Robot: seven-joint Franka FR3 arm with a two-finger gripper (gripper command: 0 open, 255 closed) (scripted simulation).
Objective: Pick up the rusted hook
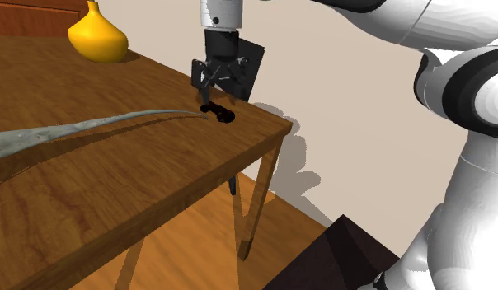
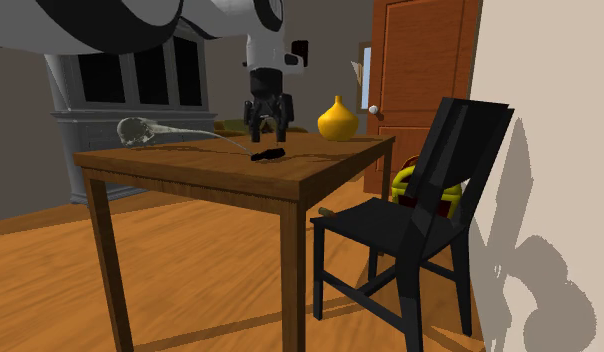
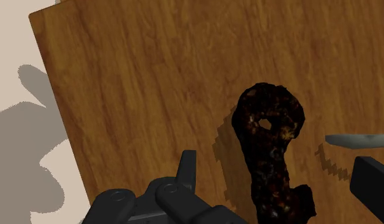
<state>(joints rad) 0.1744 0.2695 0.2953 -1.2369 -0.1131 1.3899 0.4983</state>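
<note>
The rusted hook is a dark, brown-flecked piece with a ring at one end. It lies flat on the wooden table near a corner. My black gripper hangs just above it, open. The left finger and right finger stand on either side of the hook's shank without touching it. From the shoulder view the gripper hovers over the hook. The second exterior view shows the same: gripper directly above the hook.
A grey long-beaked bird skull lies on the table, its beak tip close to the hook. A yellow vase stands at the far end. The table edge is close. A black chair stands beside the table.
</note>
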